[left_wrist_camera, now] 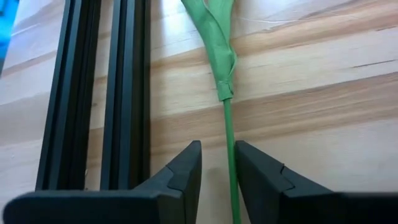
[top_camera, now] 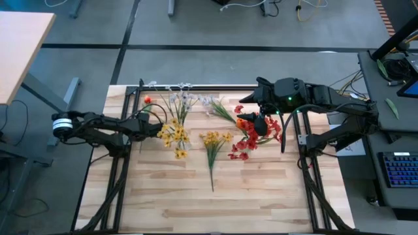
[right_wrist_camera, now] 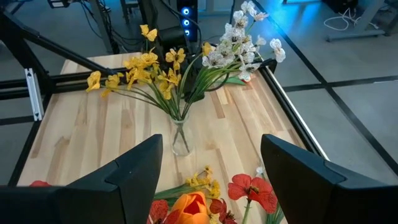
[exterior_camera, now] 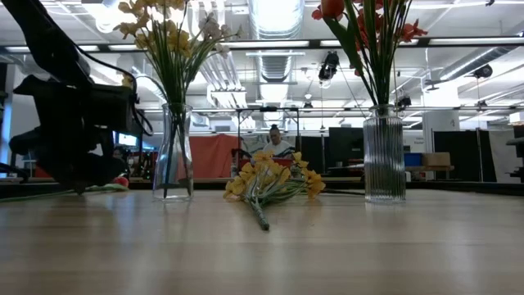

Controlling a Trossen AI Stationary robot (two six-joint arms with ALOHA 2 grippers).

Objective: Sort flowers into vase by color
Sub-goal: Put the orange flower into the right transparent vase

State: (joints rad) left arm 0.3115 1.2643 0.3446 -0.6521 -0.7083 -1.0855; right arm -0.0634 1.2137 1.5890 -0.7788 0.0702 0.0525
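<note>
One green flower stem (left_wrist_camera: 229, 155) between the slightly parted, ungripping fingers of the left gripper (left_wrist_camera: 217, 171).

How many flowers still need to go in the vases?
Done: yellow and white flowers stand in one vase, red ones in the ribbed vase. In hand: the left end effector straddles a green stem lying on the table, not clearly gripped. Left: that stem, a yellow bunch and a white bunch on the table. The right end effector hovers open.

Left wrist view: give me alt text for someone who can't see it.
The left gripper sits low over the wooden table, its two dark fingers straddling a thin green flower stem without visibly pinching it. Black frame rails run alongside.
</note>
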